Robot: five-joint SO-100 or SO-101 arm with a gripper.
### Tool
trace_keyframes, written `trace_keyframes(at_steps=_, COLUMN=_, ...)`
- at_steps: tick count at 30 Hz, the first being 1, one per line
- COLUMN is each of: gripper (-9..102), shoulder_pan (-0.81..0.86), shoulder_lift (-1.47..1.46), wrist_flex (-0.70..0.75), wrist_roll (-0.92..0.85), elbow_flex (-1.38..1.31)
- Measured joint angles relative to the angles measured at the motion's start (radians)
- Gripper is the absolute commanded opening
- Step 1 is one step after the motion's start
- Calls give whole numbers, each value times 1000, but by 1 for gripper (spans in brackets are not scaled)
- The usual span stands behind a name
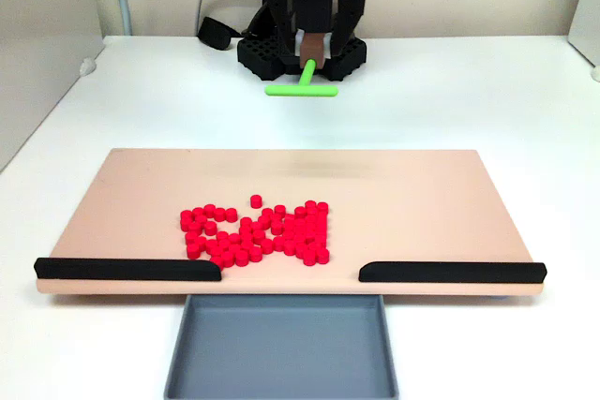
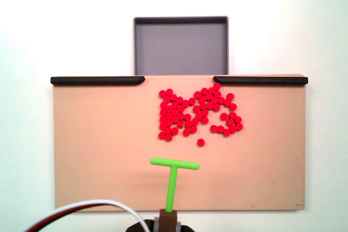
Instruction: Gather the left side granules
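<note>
Several bright red granules (image 1: 255,231) lie in a loose cluster on the tan board (image 1: 422,194), close to the gap between its two black rails. In a fixed view the cluster (image 2: 198,113) sits just below the gap, with one stray pellet (image 2: 200,142) on the arm side. My gripper (image 1: 312,55) is shut on the stem of the green T-shaped tool (image 1: 300,90). In a fixed view my gripper (image 2: 169,215) holds the tool (image 2: 174,175) with its crossbar pointing toward the granules, well apart from them.
A grey tray (image 1: 281,391) stands past the gap, against the board's edge. Black rails (image 1: 127,269) (image 1: 450,272) line that edge on either side. The arm's black base (image 1: 258,53) stands behind the board. Cables (image 2: 81,208) run beside the arm. White table surrounds the board.
</note>
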Motion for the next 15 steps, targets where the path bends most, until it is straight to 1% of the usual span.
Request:
trace_keyframes(at_steps=5, gripper=0, shoulder_pan=31, shoulder_lift=0, wrist_flex=-54, wrist_roll=-21, elbow_flex=0)
trace_keyframes(at_steps=15, gripper=0, shoulder_pan=61, shoulder_lift=-12, wrist_flex=-58, wrist_roll=-95, elbow_flex=0)
